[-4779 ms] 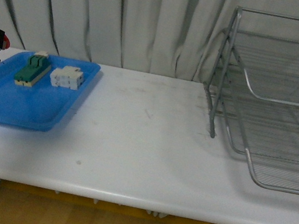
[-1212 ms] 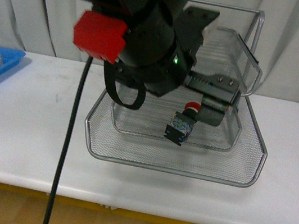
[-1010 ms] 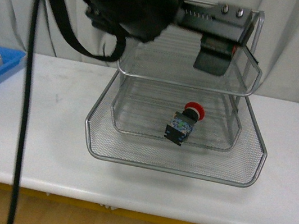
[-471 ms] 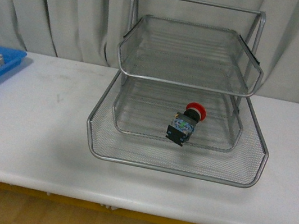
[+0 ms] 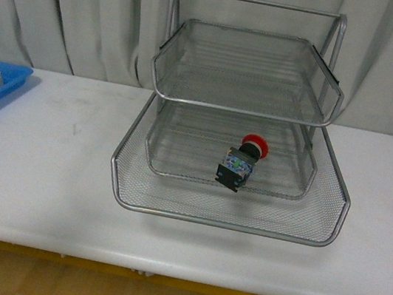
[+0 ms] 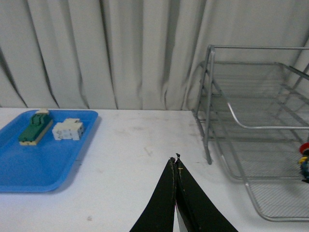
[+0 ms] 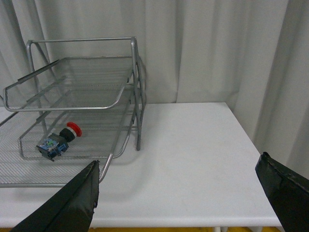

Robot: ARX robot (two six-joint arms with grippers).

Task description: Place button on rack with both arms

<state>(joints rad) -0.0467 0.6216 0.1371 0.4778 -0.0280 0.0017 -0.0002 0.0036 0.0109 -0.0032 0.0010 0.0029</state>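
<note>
Two grippers bracket your scene: on the left, the left gripper (image 6: 175,160) is pinched closed on nothing, the button (image 5: 241,162) lies tipped over on the middle tier of the rack (image 5: 222,224), and the right gripper (image 7: 178,162) gapes wide, empty.

Front view. I read the bare white table (image 5: 52,162) as open passage between the blue tray (image 5: 8,88) at far left and the rack (image 5: 222,224). The rack's lower tiers open toward the front. The top tier (image 5: 241,112) roofs them, frame tubes flank them, and the button (image 5: 241,162) lies inside.
</note>
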